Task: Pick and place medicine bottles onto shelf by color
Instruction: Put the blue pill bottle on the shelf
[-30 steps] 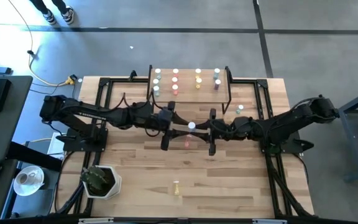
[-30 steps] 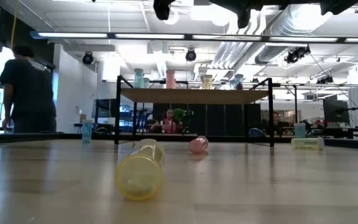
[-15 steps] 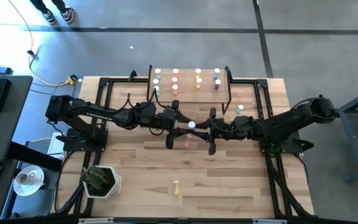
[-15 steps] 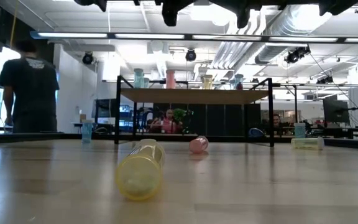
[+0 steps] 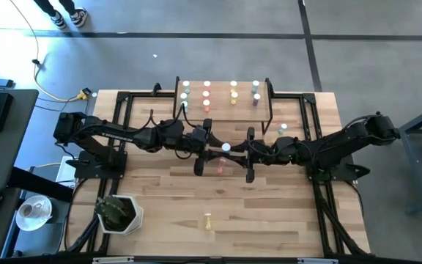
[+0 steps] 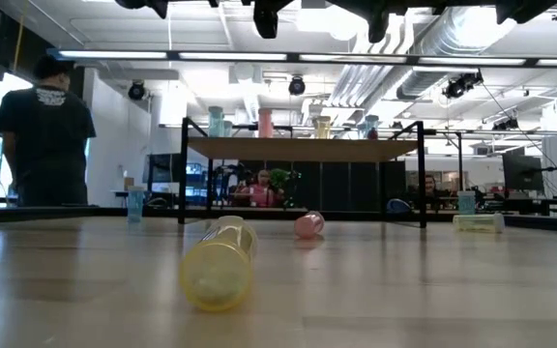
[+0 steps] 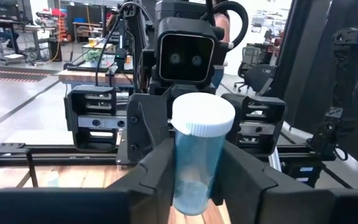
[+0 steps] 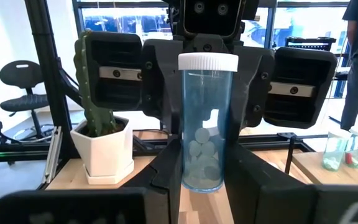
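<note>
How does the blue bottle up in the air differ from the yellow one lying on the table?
The blue bottle stands upright, held above the table; the yellow bottle lies on its side on it. The blue bottle shows a white cap on top; the yellow bottle shows only one round end. Both are see-through cylinders.

The left gripper has slid in toward the blue bottle and its jaws have closed in against it, opposite the right gripper.

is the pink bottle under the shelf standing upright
No, in the low view the pink bottle lies on its side on the table, below the shelf.
</note>
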### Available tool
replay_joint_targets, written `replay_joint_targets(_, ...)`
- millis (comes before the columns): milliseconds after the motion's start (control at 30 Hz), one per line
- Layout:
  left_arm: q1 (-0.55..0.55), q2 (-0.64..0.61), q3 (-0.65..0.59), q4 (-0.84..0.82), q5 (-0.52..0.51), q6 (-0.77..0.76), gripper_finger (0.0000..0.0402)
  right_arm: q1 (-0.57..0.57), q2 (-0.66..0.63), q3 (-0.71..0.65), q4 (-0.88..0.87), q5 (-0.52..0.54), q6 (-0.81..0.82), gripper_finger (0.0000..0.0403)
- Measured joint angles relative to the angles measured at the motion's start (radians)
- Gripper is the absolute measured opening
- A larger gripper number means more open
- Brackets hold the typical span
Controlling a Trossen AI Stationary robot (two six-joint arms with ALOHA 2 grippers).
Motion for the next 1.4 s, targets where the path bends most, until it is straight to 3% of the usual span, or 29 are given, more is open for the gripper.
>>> replay_joint_targets(133, 0.0, 0.0, 0.0, 0.0, 0.0, 0.0, 0.0079, 0.0, 0.0, 0.0, 0.0, 0.001, 0.001, 0.0079)
replay_joint_targets(433, 0.0, 0.0, 0.0, -0.002, 0.0, 0.0, 0.0087, 0.0, 0.0, 0.0, 0.0, 0.001, 0.0, 0.0083)
replay_joint_targets(667, 0.0, -0.002, 0.0, -0.017, -0.003, 0.03, 0.0087, 0.0, 0.0, 0.0, -0.041, 0.013, 0.032, 0.0144)
replay_joint_targets(800, 0.0, -0.002, 0.0, -0.056, -0.067, 0.072, 0.0087, 0.0, -0.016, 0.0, -0.099, 0.04, 0.066, 0.0176)
replay_joint_targets(933, 0.008, -0.002, 0.001, -0.116, -0.108, 0.104, 0.0087, 0.0, -0.074, 0.0, -0.195, 0.044, 0.106, 0.0187)
replay_joint_targets(1167, 0.039, -0.002, 0.001, -0.246, -0.129, 0.104, 0.0087, 0.0, -0.222, 0.0, -0.346, 0.143, 0.135, 0.0188)
replay_joint_targets(1400, 0.047, -0.002, 0.001, -0.343, -0.128, 0.086, 0.0087, -0.028, -0.291, 0.133, -0.473, 0.154, -0.002, 0.0189)
